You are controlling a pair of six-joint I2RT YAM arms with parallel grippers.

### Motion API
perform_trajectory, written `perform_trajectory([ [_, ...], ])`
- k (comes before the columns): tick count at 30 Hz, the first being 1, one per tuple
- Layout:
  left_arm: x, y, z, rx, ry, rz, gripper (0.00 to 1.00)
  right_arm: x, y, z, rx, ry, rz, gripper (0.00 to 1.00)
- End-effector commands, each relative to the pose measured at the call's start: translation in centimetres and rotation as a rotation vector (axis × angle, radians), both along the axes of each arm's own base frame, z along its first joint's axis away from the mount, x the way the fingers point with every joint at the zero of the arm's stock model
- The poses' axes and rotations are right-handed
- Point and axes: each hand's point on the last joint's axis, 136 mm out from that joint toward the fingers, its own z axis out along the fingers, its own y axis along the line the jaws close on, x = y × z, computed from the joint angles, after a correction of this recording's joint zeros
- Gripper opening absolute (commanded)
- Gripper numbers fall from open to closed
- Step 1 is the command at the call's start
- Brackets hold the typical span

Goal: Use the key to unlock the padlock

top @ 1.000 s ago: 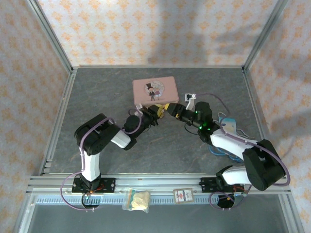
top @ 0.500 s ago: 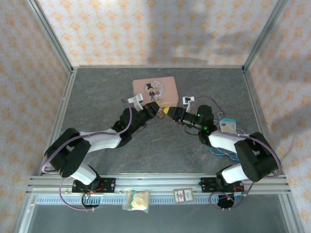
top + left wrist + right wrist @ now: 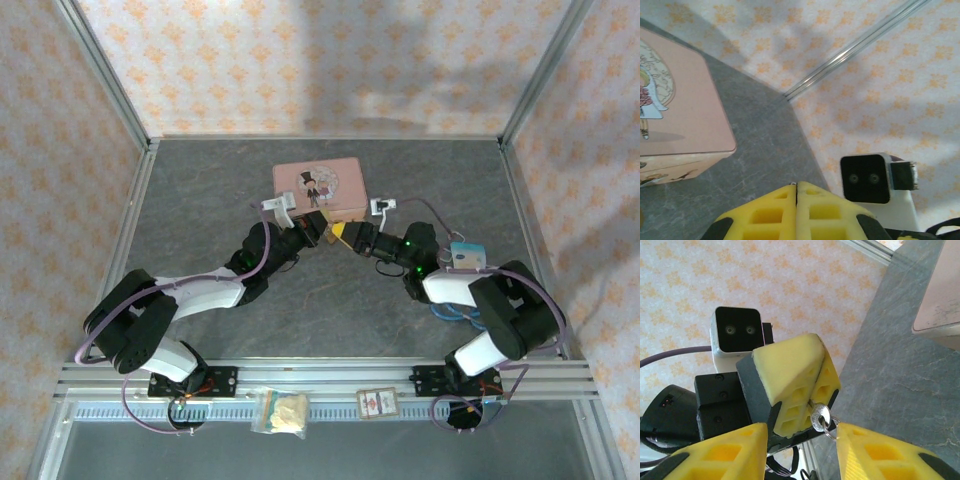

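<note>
My left gripper [image 3: 321, 228] hangs just in front of the pink tin [image 3: 320, 185], its yellow fingers [image 3: 790, 370] pressed together. In the right wrist view a small silver key [image 3: 819, 415] with a wire ring sticks out from between those fingers, its blade pinched in them. My right gripper [image 3: 346, 234] faces the left one tip to tip. It is open [image 3: 801, 442], one finger on each side of the key's round head, not touching it. In the left wrist view the left gripper [image 3: 796, 186] shows no gap. The padlock is hidden.
The pink tin [image 3: 680, 115] lies close behind both grippers. A blue and white object [image 3: 466, 256] sits by the right arm with cables around it. A plastic bag [image 3: 282, 412] and a card [image 3: 377, 402] lie on the front rail. Patterned walls enclose the table.
The left arm has stretched out low across the table and the right arm has reached further left. The right gripper's jaws have narrowed around the key's head. The left gripper stayed shut.
</note>
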Motion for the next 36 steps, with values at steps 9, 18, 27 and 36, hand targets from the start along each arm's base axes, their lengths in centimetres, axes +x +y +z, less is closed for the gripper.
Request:
perform_trajectory([
  [9,-1.2,-1.1,2.4,-0.104,-0.075,-0.078,0.00,-0.7,0.9,1.8,0.070,-0.061,0.052,0.32],
  [18,-1.6,-1.7,2.1,-0.142,-0.060,-0.099,0.00,-0.7,0.8,2.6,0.103,-0.075,0.048,0.24],
  [27,-1.7,-1.4,2.5,-0.164,-0.063,-0.083,0.00,-0.6,0.8,2.1,0.104,-0.062,0.047,0.00],
  [36,-0.3,4.4,-0.4,-0.177,0.056,0.137,0.78,-0.1,0.3,-0.2,-0.070,-0.113,-0.021,0.00],
])
